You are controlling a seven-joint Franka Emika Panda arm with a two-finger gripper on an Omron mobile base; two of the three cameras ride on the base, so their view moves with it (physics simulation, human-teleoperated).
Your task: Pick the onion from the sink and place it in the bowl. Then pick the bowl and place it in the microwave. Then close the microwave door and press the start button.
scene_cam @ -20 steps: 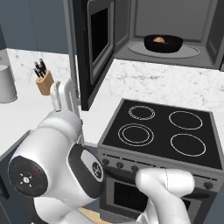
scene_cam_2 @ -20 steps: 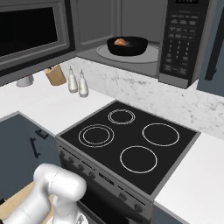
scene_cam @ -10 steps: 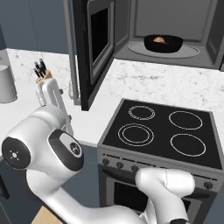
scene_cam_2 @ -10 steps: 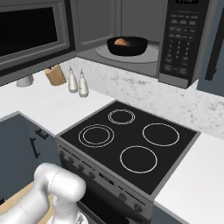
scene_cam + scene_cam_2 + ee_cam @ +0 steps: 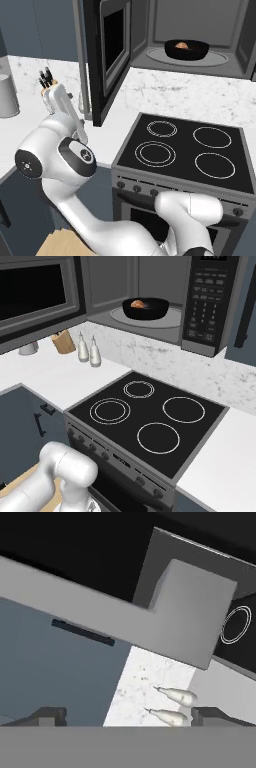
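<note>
The microwave [image 5: 200, 35] stands open, and the black bowl [image 5: 186, 49] rests on its turntable with the orange-brown onion [image 5: 181, 45] inside it; both also show from the right as bowl [image 5: 146, 308] and onion [image 5: 137, 304]. The microwave door [image 5: 106, 55] swings out to the left. My hand [image 5: 58, 101] is raised left of the door, beside the knife block. My gripper [image 5: 131, 716] is open with nothing between its fingers, and the door's grey panel [image 5: 190, 612] lies ahead of it. The sink is out of view.
A knife block [image 5: 46, 83] and two pale bottles [image 5: 89, 350] stand on the white counter [image 5: 60, 378] left of the black stove top [image 5: 150, 418]. The microwave's control panel [image 5: 207, 301] is on its right. A grey canister [image 5: 7, 95] sits far left.
The arm has swung left and its elbow shows higher in the left view; the hand moved from near the door's lower edge toward the knife block. Bowl, onion and door have not moved.
</note>
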